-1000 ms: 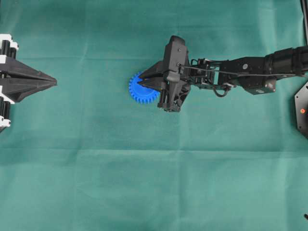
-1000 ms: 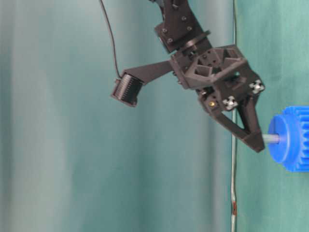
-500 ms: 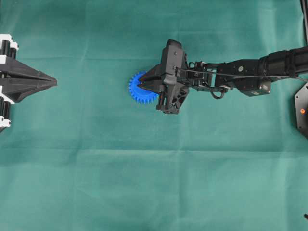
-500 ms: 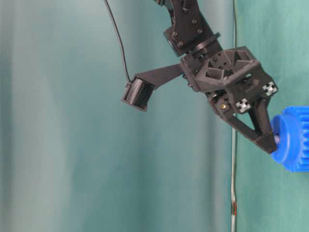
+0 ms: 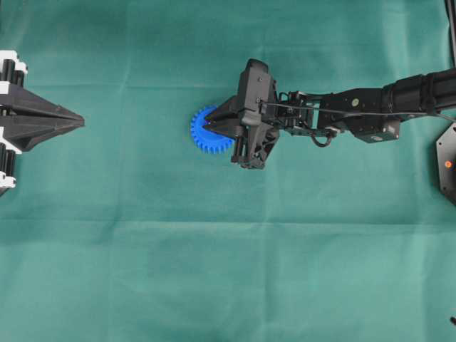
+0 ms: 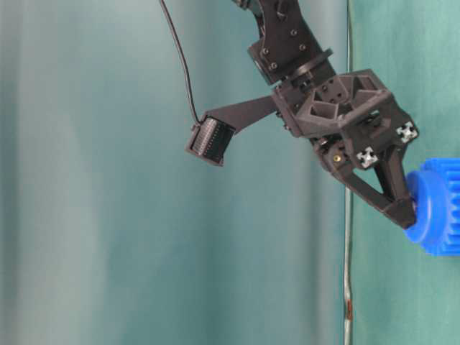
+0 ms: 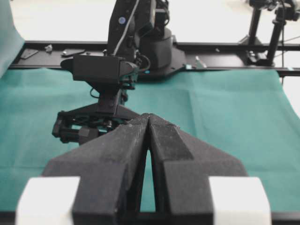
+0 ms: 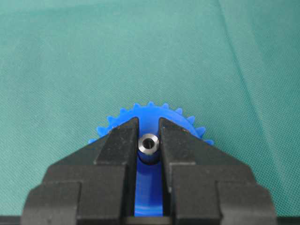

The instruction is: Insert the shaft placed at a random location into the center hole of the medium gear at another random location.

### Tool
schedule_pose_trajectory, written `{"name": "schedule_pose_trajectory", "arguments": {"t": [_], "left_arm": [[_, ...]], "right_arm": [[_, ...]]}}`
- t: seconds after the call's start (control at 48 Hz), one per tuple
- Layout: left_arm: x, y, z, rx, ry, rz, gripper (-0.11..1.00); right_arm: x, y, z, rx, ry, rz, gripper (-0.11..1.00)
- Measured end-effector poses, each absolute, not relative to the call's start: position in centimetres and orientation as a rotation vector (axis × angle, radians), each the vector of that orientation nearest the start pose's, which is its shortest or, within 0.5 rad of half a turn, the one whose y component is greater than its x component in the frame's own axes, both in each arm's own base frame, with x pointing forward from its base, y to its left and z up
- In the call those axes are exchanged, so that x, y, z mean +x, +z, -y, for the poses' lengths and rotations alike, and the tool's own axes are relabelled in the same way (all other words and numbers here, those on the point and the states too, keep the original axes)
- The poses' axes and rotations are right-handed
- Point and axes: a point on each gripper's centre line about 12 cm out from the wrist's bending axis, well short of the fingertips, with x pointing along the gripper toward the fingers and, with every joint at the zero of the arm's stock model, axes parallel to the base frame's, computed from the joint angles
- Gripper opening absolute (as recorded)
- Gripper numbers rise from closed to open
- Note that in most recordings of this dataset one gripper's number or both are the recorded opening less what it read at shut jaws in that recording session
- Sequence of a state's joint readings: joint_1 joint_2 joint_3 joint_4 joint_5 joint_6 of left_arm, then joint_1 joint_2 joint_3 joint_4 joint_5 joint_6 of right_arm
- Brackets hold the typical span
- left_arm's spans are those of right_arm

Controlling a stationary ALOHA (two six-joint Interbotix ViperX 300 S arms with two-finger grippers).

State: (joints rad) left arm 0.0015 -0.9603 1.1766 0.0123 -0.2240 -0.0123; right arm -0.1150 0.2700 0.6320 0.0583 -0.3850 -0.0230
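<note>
Right gripper clamped on the shaft, fingertips pressed to either side of the pin's silver end face, seen end-on in the right wrist view. Fingers angled down onto the raised hub of the medium gear, tips touching the hub top in the table-level view. Shaft almost wholly hidden there, only its held end showing between the tips, lined up over the center hole; hole itself covered, depth of entry impossible to tell. Blue teeth fanning out beyond the fingertips in the wrist view, hub showing blue in the gap between the fingers.

In the overhead view, right gripper reaching in from the right edge of the green cloth, black arm stretched across, fingertips over the middle of the medium gear. Gear flat on the cloth, a little above and left of the cloth's centre, its right half covered by the gripper body.

Left gripper well apart at the left edge of the cloth, pointing toward the gear, fingers pressed together with nothing between them, tips meeting in the left wrist view.
</note>
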Motion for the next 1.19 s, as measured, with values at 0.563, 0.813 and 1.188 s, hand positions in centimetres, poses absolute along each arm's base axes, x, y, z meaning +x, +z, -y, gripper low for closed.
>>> {"name": "schedule_pose_trajectory", "arguments": {"t": [0.563,0.813,1.188], "left_arm": [[20.0,28.4,0.0,0.0,-0.001,0.008,0.0],[19.9,28.4,0.0,0.0,-0.001,0.006,0.0],[19.9,28.4,0.0,0.0,-0.001,0.006,0.0]], "right_arm": [[42.4,10.7,5.0,0.053,-0.137,-0.505,0.74],[42.1,12.0,4.9,0.053,-0.138,-0.479,0.63],[41.2,16.8,4.9,0.053,-0.136,-0.418,0.63]]}}
